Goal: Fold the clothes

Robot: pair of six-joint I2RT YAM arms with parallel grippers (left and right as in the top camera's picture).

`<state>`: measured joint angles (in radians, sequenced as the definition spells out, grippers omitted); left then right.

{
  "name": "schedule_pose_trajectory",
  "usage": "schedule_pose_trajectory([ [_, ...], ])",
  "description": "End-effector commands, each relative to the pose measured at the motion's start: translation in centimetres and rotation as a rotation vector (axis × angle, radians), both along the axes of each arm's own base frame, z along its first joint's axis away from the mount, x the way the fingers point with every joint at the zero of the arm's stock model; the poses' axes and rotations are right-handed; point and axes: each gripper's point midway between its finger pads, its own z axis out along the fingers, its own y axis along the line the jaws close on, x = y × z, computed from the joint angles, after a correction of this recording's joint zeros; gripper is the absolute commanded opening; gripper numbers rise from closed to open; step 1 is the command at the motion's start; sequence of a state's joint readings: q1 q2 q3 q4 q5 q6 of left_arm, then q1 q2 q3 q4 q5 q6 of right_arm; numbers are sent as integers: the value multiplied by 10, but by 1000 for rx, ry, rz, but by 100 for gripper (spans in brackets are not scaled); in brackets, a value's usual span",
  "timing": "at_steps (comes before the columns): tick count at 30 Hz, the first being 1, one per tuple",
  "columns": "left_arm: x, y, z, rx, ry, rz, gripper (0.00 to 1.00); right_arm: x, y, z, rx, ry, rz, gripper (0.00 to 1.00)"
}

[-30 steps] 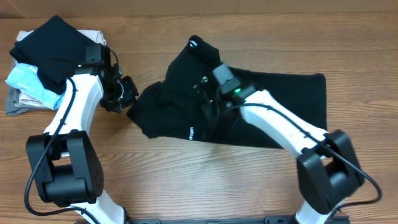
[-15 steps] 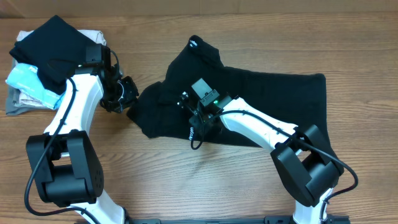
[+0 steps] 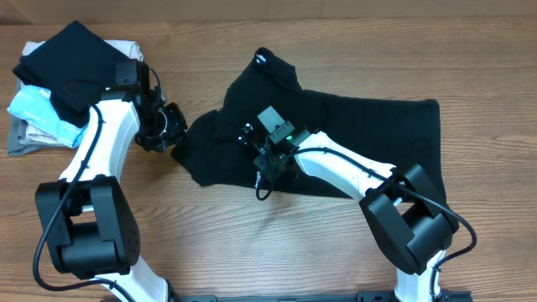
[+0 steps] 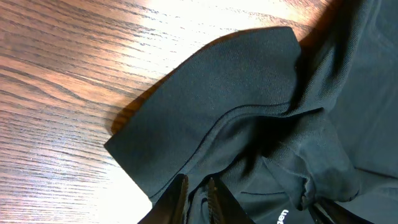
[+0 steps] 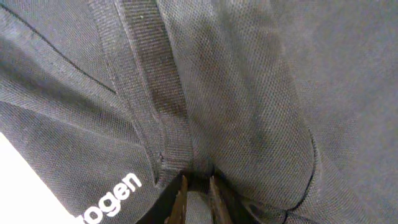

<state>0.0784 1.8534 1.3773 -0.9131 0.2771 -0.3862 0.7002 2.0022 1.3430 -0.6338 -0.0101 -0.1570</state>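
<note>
Well, my right pincer (image 3: pixel 262 164) is down on the rumpled left part of the black shirt (image 3: pixel 377 138). The flat body of the shirt stretches away to the pincer's right across the tabletop (image 3: pixel 252 252). From my right wrist, a stitched seam (image 5: pixel 165 118) in the mesh cloth runs straight to the tips, and the white lettering (image 5: pixel 109 198) lies just to their left. The fingers (image 5: pixel 181 193) stand close together with a thin slit between them; I cannot tell whether cloth is nipped there.

My left pincer (image 3: pixel 168 126) sits at the shirt's left edge, just beside a sleeve. From my left wrist, the sleeve (image 4: pixel 217 106) lies flat ahead of the tips, with bare wood beyond it to the left. These fingers (image 4: pixel 180 194) are also nearly together, and I cannot tell if they grip anything.

A stack of folded clothes (image 3: pixel 50 92) lies to the left of this pincer, well apart from the shirt.
</note>
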Motion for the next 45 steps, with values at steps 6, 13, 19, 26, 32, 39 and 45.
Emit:
schedule_pose_trajectory([
  [6,3,-6,10,1,-32,-65,11,13,5,29,60,-5,-148,4],
  [13,2,-6,10,7,-35,-83,16,5,1,54,34,0,-78,22],
  [19,5,-6,11,9,-47,-83,18,-5,4,52,142,154,-451,34],
  [26,5,-6,11,8,-47,-83,19,-13,-3,27,234,299,-972,29],
  [32,5,-7,11,5,-46,-84,20,-10,0,18,294,317,-1085,33],
  [39,5,-7,11,5,-46,-84,20,-1,3,20,342,308,-1162,35],
  [45,5,-7,11,5,-46,-84,20,2,6,15,399,318,-1224,35],
])
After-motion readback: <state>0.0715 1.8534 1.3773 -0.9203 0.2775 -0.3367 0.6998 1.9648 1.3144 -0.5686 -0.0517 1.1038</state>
